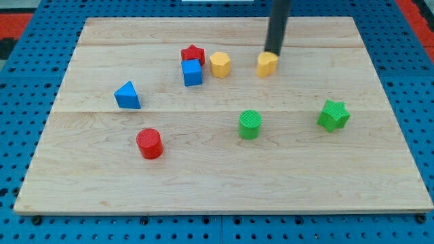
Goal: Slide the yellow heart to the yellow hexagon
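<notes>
The yellow heart (267,64) lies near the view's top, right of centre. The yellow hexagon (220,64) lies to its left, a short gap between them. My tip (272,52) stands at the heart's top right edge, touching or nearly touching it. The dark rod rises from there out of the view's top.
A red star (193,54) and a blue cube (192,72) sit just left of the hexagon. A blue triangle (127,95) and a red cylinder (149,144) lie at the left. A green cylinder (249,125) and a green star (333,115) lie lower right. The wooden board (88,190) rests on a blue pegboard.
</notes>
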You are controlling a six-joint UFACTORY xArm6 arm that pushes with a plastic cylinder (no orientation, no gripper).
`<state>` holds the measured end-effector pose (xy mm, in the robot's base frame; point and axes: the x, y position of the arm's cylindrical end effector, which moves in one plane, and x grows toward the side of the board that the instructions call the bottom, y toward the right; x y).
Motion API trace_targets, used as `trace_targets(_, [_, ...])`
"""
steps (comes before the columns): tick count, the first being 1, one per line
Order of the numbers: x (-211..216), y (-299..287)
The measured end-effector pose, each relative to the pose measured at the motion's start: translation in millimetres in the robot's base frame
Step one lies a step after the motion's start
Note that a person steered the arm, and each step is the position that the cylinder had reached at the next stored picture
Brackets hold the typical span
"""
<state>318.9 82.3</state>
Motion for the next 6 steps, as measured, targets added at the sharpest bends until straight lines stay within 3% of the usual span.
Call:
trace_targets(1, [7, -10])
trace_targets(2, [-13, 61])
trace_targets(3, [6, 92])
trace_targets(5, [33, -1])
trace_targets(6, [49, -22])
